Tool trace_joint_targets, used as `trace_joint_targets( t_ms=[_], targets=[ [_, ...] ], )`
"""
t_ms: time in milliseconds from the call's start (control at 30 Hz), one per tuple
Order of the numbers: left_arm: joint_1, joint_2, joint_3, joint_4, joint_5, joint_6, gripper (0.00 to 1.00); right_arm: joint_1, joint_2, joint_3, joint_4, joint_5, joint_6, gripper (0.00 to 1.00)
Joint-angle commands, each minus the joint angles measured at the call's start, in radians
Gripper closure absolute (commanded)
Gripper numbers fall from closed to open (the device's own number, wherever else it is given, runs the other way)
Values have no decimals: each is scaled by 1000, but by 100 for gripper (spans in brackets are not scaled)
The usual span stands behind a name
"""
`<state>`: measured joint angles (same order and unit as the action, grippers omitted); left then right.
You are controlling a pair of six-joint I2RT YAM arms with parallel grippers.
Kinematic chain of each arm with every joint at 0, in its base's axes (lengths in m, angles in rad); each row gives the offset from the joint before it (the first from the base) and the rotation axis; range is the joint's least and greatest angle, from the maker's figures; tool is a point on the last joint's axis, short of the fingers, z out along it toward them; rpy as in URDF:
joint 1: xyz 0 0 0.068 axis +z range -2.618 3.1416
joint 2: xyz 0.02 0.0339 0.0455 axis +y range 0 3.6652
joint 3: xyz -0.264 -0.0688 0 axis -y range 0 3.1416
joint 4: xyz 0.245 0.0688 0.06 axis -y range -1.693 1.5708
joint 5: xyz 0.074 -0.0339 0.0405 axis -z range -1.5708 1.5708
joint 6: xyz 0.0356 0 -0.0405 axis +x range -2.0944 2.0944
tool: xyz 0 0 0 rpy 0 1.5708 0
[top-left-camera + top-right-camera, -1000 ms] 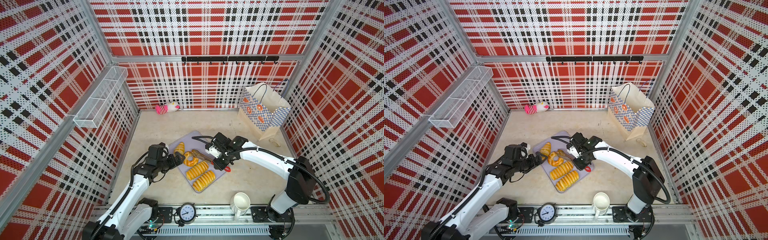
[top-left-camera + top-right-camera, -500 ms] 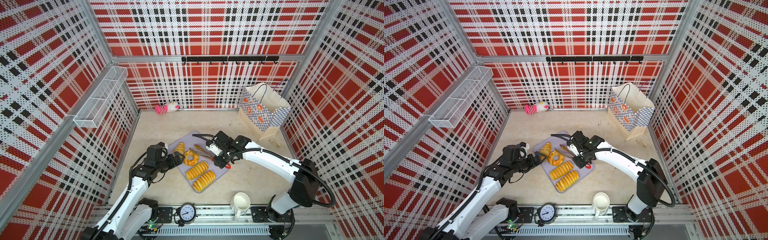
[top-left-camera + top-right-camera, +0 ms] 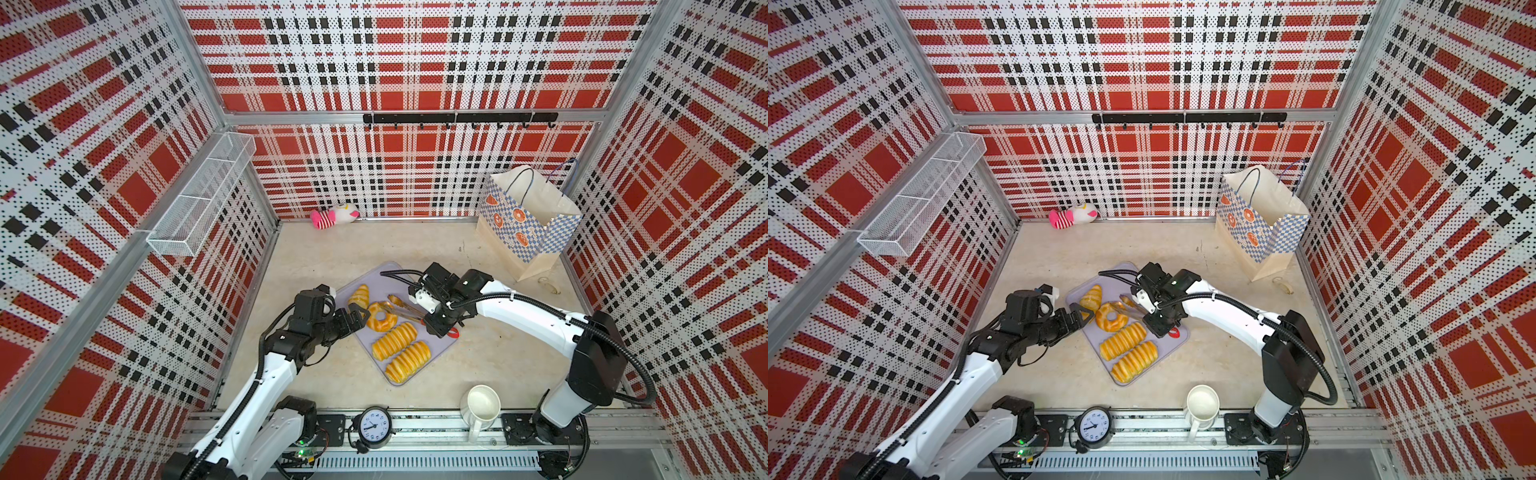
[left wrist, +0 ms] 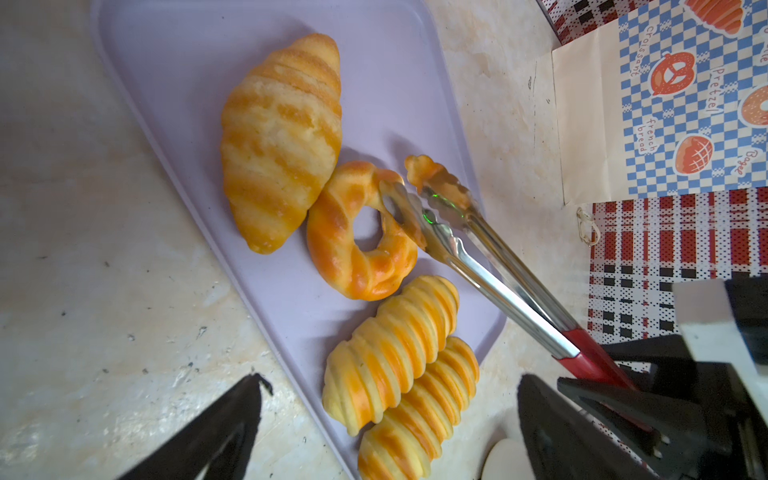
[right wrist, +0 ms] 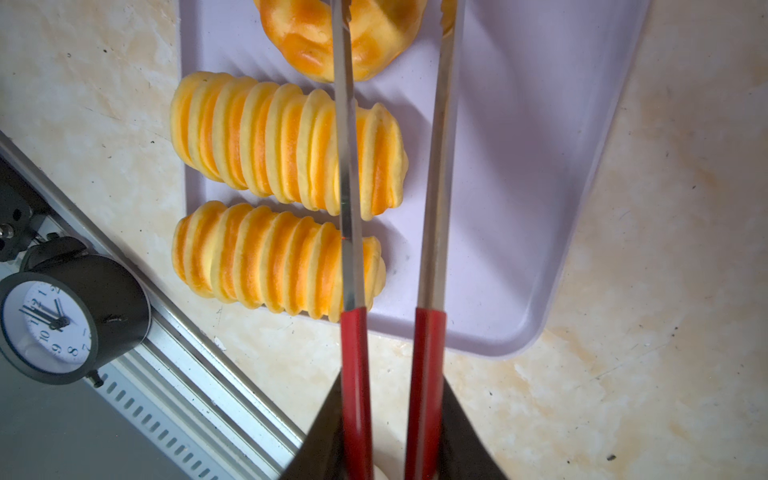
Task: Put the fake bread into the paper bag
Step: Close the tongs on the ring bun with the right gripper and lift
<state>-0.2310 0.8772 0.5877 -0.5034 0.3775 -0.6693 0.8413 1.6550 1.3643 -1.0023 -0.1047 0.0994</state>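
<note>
Standing on the near rail, a small black clock (image 5: 45, 320) shows plain numerals round a white face, and a white jug (image 3: 482, 405) sits further right along the same rail. Just past them a lavender tray (image 3: 386, 275) lies cornerwise on the beige tabletop (image 3: 365, 241), its rim low and rounded. Four glossy golden pieces rest on it. Two ridged loaves (image 3: 394, 340) lie side by side and touching at the near end, then comes a twisted ring doughnut (image 4: 328, 241) browned along its ridges, then a paler striped croissant (image 3: 359, 296) touching the ring. The right gripper (image 3: 441, 325) is clenched on the red handles of steel tongs (image 5: 355, 365), whose scalloped tips straddle one side of the ring, one at the hole and one outside. The left gripper (image 3: 359, 318) hangs with jaws spread wide at the tray's left edge, close to croissant and ring. Beyond the tray a stretch of bare tabletop runs to the paper bag (image 3: 523, 224), upright in the far right corner, mouth open upward, cord handles raised. Its blue checks carry "Croissant", "Pretzel" and "french bread". A pink-and-white plush toy (image 3: 334, 216) lies against the back wall
</note>
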Motion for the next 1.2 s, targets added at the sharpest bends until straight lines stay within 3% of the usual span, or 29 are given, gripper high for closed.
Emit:
trace_joint_targets(
  t_ms=[0, 567, 767, 1167],
  targets=[
    [-5, -6, -7, -2, -2, 6, 2, 5, 13, 27, -12, -18, -22, 71],
    [-6, -4, -9, -7, -6, 4, 2, 5, 14, 19, -23, 3, -33, 71],
    [-7, -5, -8, -8, -9, 4, 2, 5, 25, 13, -19, -4, -34, 75],
    [-4, -24, -3, 59, -15, -11, 2, 4, -112, -61, 72, 56, 39, 81]
  ],
)
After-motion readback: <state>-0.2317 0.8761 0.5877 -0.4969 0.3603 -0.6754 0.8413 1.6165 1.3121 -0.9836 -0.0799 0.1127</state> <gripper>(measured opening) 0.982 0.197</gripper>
